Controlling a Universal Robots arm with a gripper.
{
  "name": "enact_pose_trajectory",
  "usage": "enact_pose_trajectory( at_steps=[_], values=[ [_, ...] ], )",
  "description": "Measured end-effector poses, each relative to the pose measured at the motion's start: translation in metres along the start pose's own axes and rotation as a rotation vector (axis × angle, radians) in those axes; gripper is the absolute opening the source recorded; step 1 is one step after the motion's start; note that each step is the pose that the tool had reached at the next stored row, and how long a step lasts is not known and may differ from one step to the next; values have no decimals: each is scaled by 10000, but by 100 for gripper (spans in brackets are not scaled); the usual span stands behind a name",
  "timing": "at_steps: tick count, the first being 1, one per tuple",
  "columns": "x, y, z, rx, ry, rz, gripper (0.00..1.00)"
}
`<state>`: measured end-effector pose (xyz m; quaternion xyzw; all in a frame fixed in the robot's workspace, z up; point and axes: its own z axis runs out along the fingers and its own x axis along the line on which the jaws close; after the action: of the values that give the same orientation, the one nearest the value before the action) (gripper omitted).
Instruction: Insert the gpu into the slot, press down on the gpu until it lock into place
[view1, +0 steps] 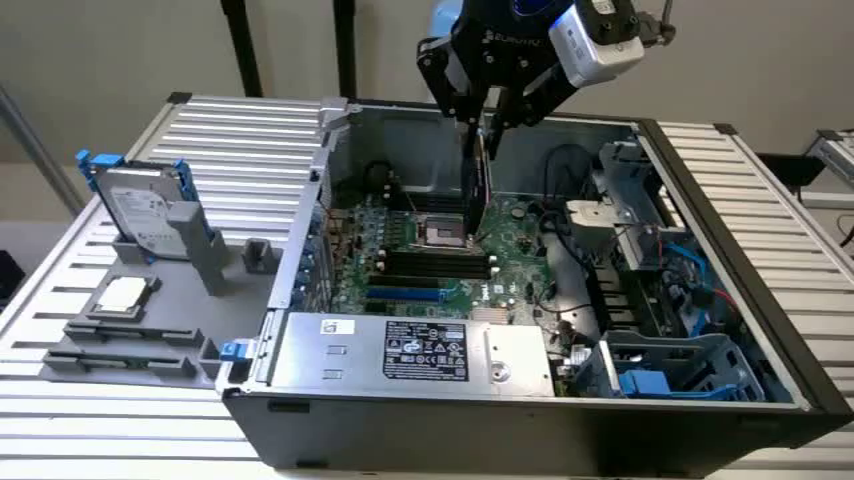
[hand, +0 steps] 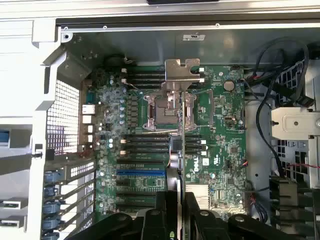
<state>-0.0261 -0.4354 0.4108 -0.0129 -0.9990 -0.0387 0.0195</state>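
I find the black gripper (view1: 481, 125) (hand: 182, 212) clamped on the thin black gpu card (view1: 478, 190) (hand: 181, 75). The card hangs upright (edge-on) inside the open dark metal computer case (view1: 534, 440), over the green motherboard (view1: 518, 250). The bright-blue plastic slot (view1: 404, 296) (hand: 141, 171) lies nearer, toward the exterior view's left, apart from the card.

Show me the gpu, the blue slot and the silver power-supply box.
gpu (view1: 477, 195), exterior view, middle of its black edge.
slot (hand: 141, 171), wrist view, middle of the blue strip.
power-supply box (view1: 320, 352), exterior view, silver lid beside label.

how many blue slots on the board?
1. The blue slot lies mid-board, clear of the gpu held edge-on in the gripper. Another could be hidden under the gpu.
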Motion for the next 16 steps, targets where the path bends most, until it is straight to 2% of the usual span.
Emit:
enact_pose_trajectory(
  at_steps=[14,16],
  values=[
    [0,0,0,0,0,-3,26],
    [0,2,2,4,10,-145,26]
  ],
)
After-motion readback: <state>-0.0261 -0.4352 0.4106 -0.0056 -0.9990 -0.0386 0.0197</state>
